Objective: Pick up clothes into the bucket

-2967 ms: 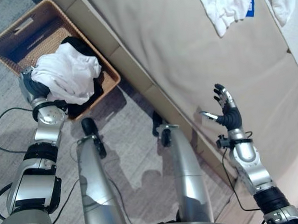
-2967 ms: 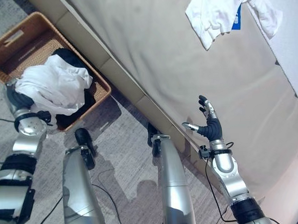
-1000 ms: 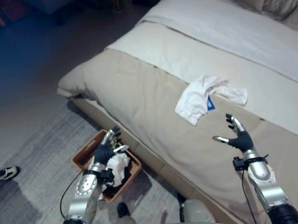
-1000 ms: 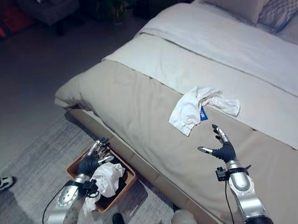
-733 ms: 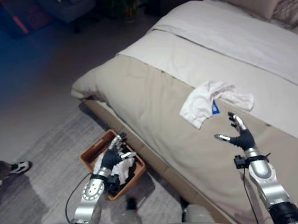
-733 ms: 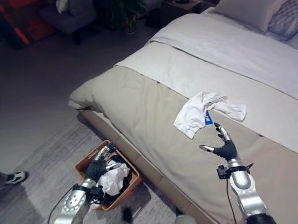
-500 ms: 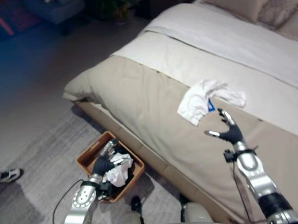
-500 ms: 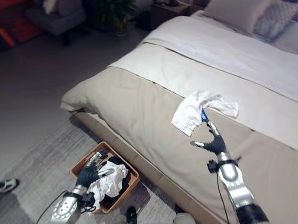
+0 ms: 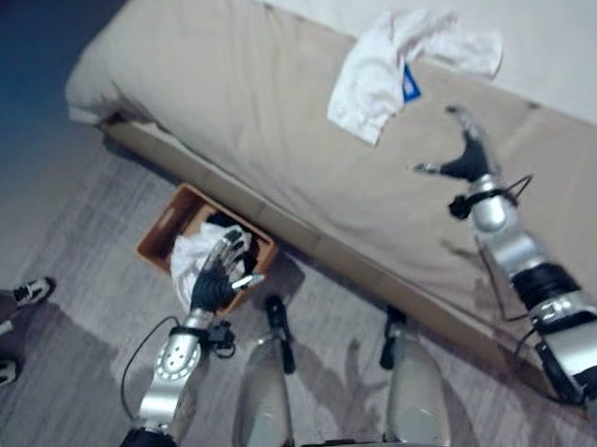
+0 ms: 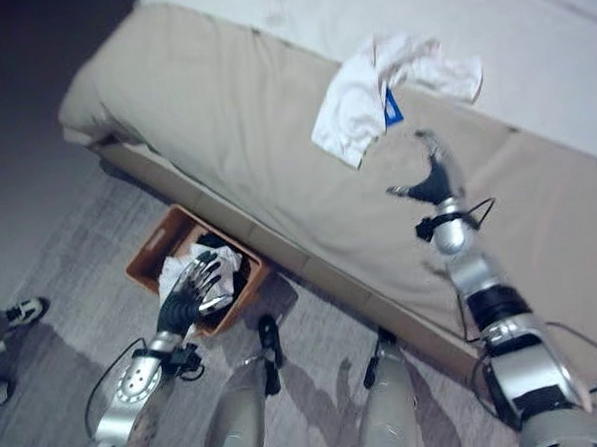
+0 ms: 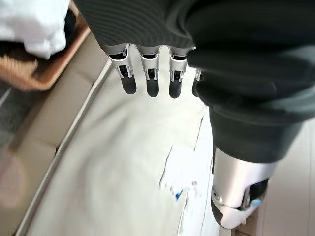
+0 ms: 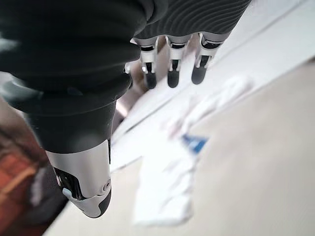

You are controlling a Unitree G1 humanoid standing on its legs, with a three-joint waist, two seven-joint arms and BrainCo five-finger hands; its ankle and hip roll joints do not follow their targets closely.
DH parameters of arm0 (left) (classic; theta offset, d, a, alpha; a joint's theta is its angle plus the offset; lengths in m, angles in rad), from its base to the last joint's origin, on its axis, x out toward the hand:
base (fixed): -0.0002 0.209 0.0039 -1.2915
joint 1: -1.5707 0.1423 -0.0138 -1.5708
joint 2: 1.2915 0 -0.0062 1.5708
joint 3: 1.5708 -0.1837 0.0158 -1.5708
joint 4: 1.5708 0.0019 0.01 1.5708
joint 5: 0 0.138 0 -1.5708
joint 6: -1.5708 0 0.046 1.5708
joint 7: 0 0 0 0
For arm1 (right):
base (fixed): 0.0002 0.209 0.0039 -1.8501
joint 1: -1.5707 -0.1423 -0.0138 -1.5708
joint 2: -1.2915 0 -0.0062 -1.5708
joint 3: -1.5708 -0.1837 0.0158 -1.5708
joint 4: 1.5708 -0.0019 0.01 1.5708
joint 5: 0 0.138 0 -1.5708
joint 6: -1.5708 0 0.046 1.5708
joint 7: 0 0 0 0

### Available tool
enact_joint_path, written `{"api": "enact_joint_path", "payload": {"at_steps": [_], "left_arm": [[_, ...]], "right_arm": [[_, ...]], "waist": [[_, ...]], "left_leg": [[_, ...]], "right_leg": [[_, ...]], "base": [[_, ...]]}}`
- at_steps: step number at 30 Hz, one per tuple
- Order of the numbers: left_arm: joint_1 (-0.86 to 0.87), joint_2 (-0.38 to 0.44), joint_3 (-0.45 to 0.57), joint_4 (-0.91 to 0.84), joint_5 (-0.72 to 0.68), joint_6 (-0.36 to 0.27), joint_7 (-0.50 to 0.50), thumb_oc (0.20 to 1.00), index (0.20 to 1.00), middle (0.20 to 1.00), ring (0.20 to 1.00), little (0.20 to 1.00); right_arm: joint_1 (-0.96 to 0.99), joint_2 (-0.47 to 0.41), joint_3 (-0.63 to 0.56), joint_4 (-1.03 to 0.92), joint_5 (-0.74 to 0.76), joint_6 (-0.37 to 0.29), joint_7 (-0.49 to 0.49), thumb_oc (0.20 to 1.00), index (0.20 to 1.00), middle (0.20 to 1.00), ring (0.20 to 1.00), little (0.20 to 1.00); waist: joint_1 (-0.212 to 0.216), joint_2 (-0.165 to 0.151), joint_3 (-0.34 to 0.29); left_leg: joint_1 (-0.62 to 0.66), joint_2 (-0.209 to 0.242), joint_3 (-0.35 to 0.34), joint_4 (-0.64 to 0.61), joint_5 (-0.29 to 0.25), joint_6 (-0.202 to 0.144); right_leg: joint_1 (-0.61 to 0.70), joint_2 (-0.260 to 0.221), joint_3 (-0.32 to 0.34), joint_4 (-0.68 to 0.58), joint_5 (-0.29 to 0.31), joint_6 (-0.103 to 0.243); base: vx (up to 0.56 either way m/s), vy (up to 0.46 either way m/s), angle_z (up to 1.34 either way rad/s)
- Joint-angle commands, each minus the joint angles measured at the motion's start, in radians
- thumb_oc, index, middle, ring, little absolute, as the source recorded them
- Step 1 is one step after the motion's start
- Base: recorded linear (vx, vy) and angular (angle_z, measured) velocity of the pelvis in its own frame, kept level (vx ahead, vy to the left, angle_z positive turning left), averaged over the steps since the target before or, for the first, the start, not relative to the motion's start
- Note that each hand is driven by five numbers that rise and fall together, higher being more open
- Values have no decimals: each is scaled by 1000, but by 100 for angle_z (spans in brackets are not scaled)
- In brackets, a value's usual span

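The basket [image 9: 165,242] is brown woven wicker, rough. The white shirt [image 9: 371,74] is soft crumpled cloth on the bed [image 9: 232,97], whose beige cover looks matt and smooth. The floor [image 9: 72,295] carries grey carpet.

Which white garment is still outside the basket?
The white garment with a blue tag, spread on the bed; the other white one lies in the basket.

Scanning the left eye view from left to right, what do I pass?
Person's shoes → basket holding clothes → left hand → white garment on the bed → right hand, open over the bed cover.
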Motion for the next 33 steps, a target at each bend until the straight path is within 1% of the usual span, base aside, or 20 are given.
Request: {"api": "enact_joint_path", "payload": {"at_steps": [1,4,5,7,8,9,11,12,15,19,20,21,22,23,24,25,26,29,33], "left_arm": [[25,22,19,-79,-22,-72,48,1000,1000,1000,1000,1000],[2,9,-2,-94,-18,-70,80,1000,1000,1000,1000,1000],[2,9,-2,-94,-18,-70,80,1000,1000,1000,1000,1000],[-5,8,-11,-110,-19,-74,90,1000,1000,1000,1000,1000],[-13,9,-10,-124,-19,-79,104,1000,1000,1000,1000,1000],[-13,8,-10,-124,-19,-79,104,1000,1000,1000,1000,1000],[-19,6,-18,-131,-18,-79,117,1000,1000,1000,1000,1000],[-26,17,-25,-140,-11,-79,128,1000,1000,1000,1000,1000],[-32,30,-29,-151,14,-84,141,1000,1000,1000,1000,1000],[-36,55,-56,-183,25,-87,150,1000,1000,1000,1000,1000],[-36,56,-60,-186,22,-85,151,1000,1000,1000,1000,1000],[-39,58,-60,-190,19,-85,155,1000,1000,1000,1000,1000],[-41,56,-59,-191,20,-85,155,1000,1000,1000,1000,1000],[-45,62,-67,-202,17,-87,159,1000,1000,1000,1000,1000],[-46,61,-66,-203,18,-87,159,1000,1000,1000,1000,1000],[-48,64,-72,-211,16,-88,158,1000,1000,1000,1000,1000],[-55,67,-77,-222,16,-90,161,1000,1000,1000,1000,1000],[-70,72,-81,-237,12,-92,169,1000,1000,1000,1000,1000],[-77,74,-77,-253,12,-96,171,1000,1000,1000,1000,1000]], "right_arm": [[-114,-29,28,31,27,-23,-63,1000,1000,1000,1000,1000],[-228,-71,56,75,63,-16,-100,1000,1000,1000,1000,1000],[-228,-71,56,75,63,-16,-100,1000,1000,1000,1000,1000],[-292,-96,81,103,62,-12,-118,1000,1000,1000,1000,1000],[-344,-115,96,125,58,-2,-143,1000,1000,1000,1000,1000],[-347,-115,98,126,58,-2,-143,1000,1000,1000,1000,1000],[-402,-116,108,193,95,-5,-154,1000,1000,1000,1000,1000],[-468,-138,152,231,80,7,-163,1000,1000,1000,1000,1000],[-520,-153,185,252,80,8,-168,1000,1000,1000,1000,1000],[-667,-183,297,359,69,13,-171,1000,1000,1000,1000,1000],[-689,-188,320,370,69,11,-170,1000,1000,1000,1000,1000],[-714,-192,342,384,64,13,-169,1000,1000,1000,1000,1000],[-719,-193,345,386,65,12,-169,1000,1000,1000,1000,1000],[-758,-205,397,409,47,13,-168,1000,1000,1000,1000,1000],[-762,-205,400,412,48,12,-168,1000,1000,1000,1000,1000],[-779,-211,422,428,43,14,-165,1000,1000,1000,1000,1000],[-817,-214,453,459,49,13,-154,1000,1000,1000,1000,1000],[-868,-219,496,501,62,10,-150,1000,1000,1000,1000,1000],[-898,-221,532,509,70,3,-134,1000,1000,1000,1000,1000]], "waist": [[1,-37,-34],[-2,-18,-5],[-2,-18,-6],[-2,-8,7],[-2,1,10],[-3,2,8],[1,9,7],[7,15,10],[8,18,12],[21,23,12],[26,24,7],[29,24,8],[26,23,14],[34,23,9],[31,23,14],[38,24,10],[42,22,10],[51,26,13],[58,30,16]], "left_leg": [[-56,-15,-39,108,-59,-14],[-140,-9,-43,128,-49,-21],[-140,-9,-43,128,-49,-21],[-178,-6,-44,130,-42,-25],[-214,-1,-41,129,-35,-29],[-218,-1,-41,130,-35,-29],[-240,-1,-44,122,-27,-31],[-259,-1,-47,106,-14,-36],[-282,2,-52,94,0,-41],[-334,7,-65,66,27,-53],[-331,11,-72,65,5,-64],[-337,13,-74,59,9,-66],[-349,9,-68,57,37,-59],[-347,16,-78,41,23,-75],[-359,12,-72,39,51,-68],[-353,16,-79,36,27,-79],[-366,18,-83,28,35,-83],[-379,18,-89,8,52,-91],[-395,16,-96,-5,66,-98]], "right_leg": [[-67,-52,30,7,84,39],[-164,-47,48,60,71,32],[-164,-47,49,61,70,32],[-208,-44,58,82,65,30],[-247,-39,66,94,62,28],[-251,-39,67,96,62,27],[-277,-37,69,104,59,26],[-304,-33,73,110,57,24],[-329,-30,73,114,55,24],[-381,-28,59,135,45,21],[-382,-22,63,151,14,33],[-390,-22,60,154,13,33],[-398,-26,54,144,41,20],[-405,-20,56,157,11,34],[-413,-24,50,147,39,21],[-414,-21,52,164,7,34],[-427,-20,50,167,4,34],[-446,-23,41,180,-2,36],[-464,-25,35,193,-8,37]], "base": [[-103,-42,7],[-86,-45,3],[-63,-45,6],[-61,-30,7],[-46,-18,8],[-31,-25,8],[-11,-24,4],[-12,-26,3],[-14,-41,4],[11,-60,2],[78,-52,4],[5,-36,7],[11,-43,13],[-69,-23,13],[89,-46,11],[13,-44,4],[89,-50,3],[15,-50,8],[12,-38,7]]}}
